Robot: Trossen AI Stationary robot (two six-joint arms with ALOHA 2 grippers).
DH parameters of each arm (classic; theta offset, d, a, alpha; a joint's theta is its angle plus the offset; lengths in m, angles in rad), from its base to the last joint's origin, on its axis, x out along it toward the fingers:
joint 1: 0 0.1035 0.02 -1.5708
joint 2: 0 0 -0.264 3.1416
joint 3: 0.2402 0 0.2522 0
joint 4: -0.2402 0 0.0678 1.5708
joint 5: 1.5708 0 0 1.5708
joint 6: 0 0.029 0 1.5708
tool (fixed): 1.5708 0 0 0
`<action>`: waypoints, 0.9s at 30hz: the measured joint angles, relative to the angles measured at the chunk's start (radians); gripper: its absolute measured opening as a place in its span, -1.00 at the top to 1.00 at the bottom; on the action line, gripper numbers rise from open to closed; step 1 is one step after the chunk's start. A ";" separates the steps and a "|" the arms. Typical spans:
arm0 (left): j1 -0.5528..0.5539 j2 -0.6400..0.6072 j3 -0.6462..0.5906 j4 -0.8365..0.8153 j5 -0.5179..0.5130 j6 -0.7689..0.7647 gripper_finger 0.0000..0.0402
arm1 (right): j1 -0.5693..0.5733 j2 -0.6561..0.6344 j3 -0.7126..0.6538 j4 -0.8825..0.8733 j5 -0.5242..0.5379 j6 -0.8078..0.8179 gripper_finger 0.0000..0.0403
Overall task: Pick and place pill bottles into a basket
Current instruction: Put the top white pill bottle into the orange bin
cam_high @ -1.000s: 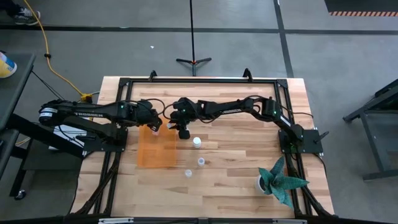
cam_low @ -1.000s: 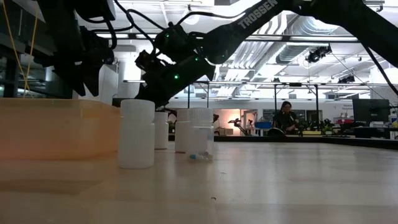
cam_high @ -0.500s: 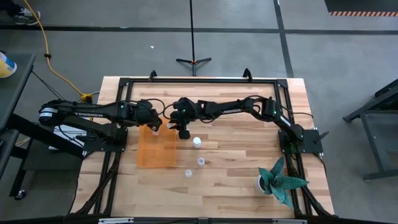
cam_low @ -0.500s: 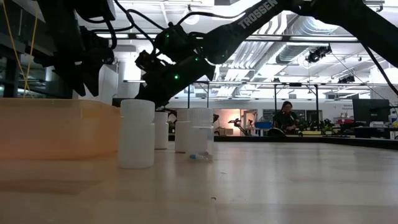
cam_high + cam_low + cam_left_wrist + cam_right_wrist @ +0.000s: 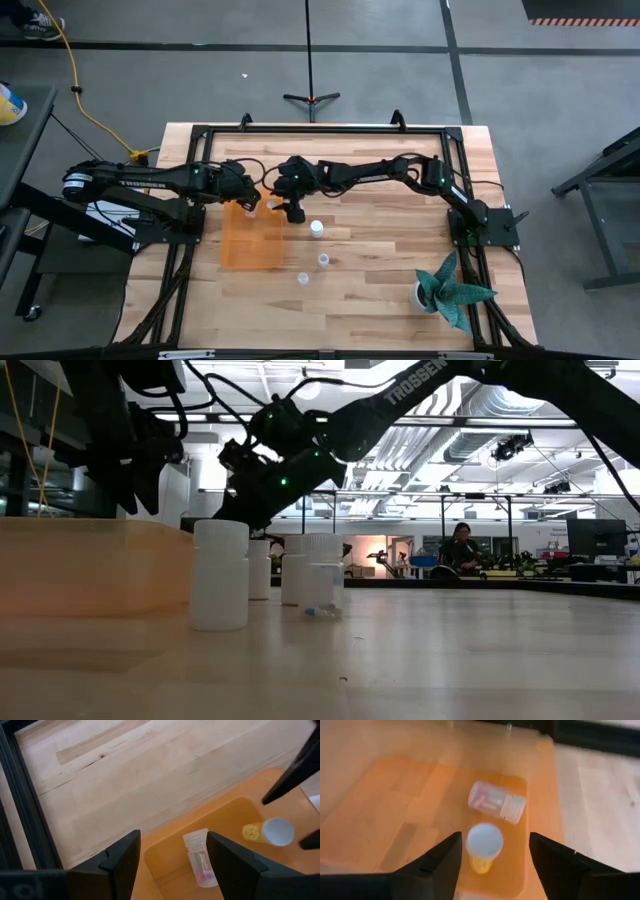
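In the basket (image 5: 385,795), one pill bottle (image 5: 497,803) lying sideways, another (image 5: 484,846) end-on

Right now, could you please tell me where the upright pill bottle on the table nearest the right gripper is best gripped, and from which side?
Grip the pill bottle round its cylindrical body, just under the cap, coming straight down from above. It stands upright on the table, bare wood all round, apart from the basket, so the right gripper could likely close its fingers across it.

Two dark, jointed arms with black cables, white TROSSEN lettering, small green indicator lights.
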 joint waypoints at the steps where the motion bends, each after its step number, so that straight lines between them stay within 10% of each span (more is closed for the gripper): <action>1: 0.000 0.000 0.000 0.000 0.000 0.000 -0.29 | 0.000 -0.016 0.000 0.000 0.000 -0.001 -0.12; 12: 0.000 0.000 0.000 -0.005 0.000 0.000 -0.29 | -0.008 -0.177 0.003 -0.235 -0.197 -0.044 -0.11; 27: 0.000 0.000 0.000 -0.005 0.000 0.000 -0.29 | 0.010 -0.173 -0.076 -0.381 -0.100 -0.145 -0.11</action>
